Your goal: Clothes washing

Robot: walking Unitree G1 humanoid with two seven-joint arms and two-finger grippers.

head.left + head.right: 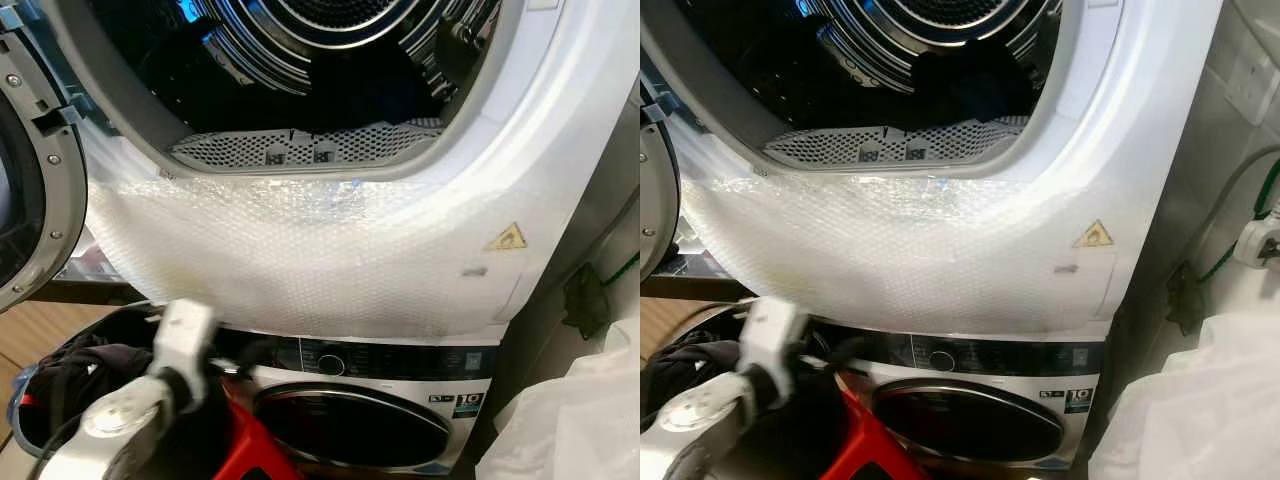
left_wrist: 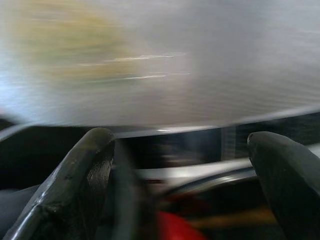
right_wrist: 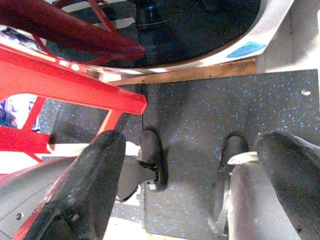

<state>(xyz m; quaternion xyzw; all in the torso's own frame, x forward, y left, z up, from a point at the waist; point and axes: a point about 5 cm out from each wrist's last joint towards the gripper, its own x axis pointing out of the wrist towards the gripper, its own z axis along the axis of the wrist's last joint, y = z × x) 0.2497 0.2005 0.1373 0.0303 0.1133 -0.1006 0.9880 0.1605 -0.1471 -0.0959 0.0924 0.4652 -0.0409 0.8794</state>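
- The upper machine (image 1: 420, 270) fills most of my head view, its round opening gaping and its door (image 1: 30, 190) swung out to the left of it.
- A dark piece of clothing (image 1: 360, 85) lies inside the drum (image 1: 300, 40), just behind the perforated lint grille (image 1: 300, 148).
- Bubble wrap (image 1: 280, 250) covers the white front below that opening, and a yellow warning sticker (image 1: 506, 238) sits under the right side of the wrap.
- The lower machine (image 1: 350, 420) stands directly under the upper one, its dark round door shut.
- My left gripper (image 2: 182, 165) is raised in front of the lower machine's control panel, fingers (image 2: 80, 180) spread apart and holding nothing; this view is blurred.
- Dark clothes (image 1: 70, 385) sit in a basket to the lower left of the upper machine, beside a red frame (image 1: 250, 445).
- My right gripper (image 3: 190, 175) points down at the speckled floor (image 3: 200, 110) beside the red frame, fingers (image 3: 85, 185) apart and empty.
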